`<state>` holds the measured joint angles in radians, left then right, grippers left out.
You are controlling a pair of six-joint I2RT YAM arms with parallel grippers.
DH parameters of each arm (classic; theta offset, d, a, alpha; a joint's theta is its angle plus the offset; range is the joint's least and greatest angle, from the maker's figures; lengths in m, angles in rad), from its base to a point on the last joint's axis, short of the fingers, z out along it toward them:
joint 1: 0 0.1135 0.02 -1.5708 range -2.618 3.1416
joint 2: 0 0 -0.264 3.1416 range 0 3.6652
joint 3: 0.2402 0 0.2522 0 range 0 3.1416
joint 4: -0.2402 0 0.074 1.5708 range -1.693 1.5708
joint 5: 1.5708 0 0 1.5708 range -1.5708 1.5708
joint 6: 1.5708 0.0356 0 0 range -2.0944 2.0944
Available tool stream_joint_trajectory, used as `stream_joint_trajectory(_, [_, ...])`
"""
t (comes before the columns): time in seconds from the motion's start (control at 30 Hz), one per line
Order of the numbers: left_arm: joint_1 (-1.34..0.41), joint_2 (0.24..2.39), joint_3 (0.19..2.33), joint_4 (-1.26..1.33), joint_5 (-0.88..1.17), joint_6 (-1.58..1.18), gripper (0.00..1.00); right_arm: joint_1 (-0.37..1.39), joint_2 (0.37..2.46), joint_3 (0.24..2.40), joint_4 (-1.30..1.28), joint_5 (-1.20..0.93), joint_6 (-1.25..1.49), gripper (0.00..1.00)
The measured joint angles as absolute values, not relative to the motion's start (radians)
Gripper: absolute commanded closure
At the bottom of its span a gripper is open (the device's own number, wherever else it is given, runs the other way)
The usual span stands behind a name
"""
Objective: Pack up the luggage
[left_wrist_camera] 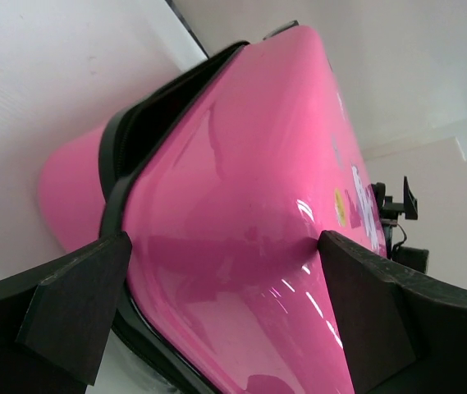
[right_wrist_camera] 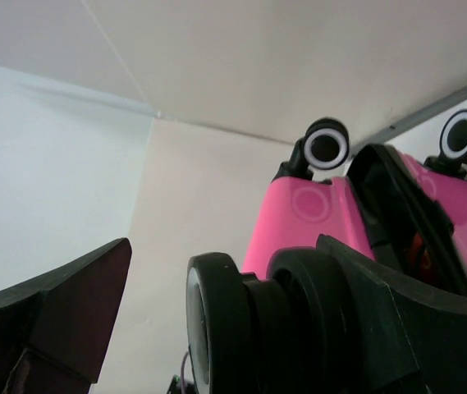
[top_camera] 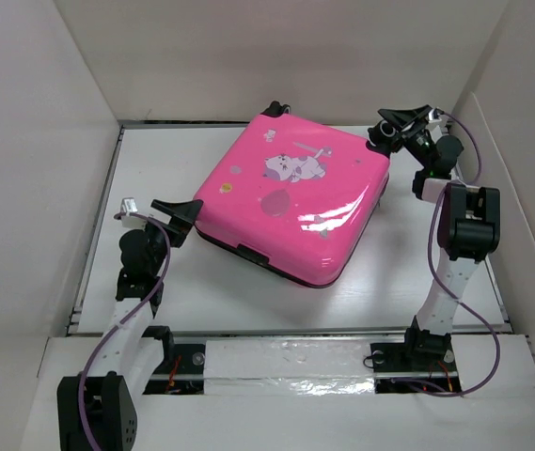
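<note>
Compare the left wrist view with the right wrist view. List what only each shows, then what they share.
Only the left wrist view: the luggage's glossy top shell with its cartoon print seen at a slant, and the black trim along the seam between the two halves.
Only the right wrist view: the black wheels, one of them very close to the camera.
Both: the hot-pink luggage, the white walls, and the view's own hand, the left hand or the right hand, with its fingers spread apart.
</note>
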<state>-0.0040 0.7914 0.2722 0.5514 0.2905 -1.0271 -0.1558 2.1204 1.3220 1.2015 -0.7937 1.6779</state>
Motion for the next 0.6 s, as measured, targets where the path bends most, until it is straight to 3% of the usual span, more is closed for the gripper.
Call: stream_joint_trajectory(0.6, [-0.012, 0.794, 0.299, 0.484, 0.313, -1.008, 0.01, -0.176, 2.092, 1.464, 1.141, -0.896, 1.689, 0.0])
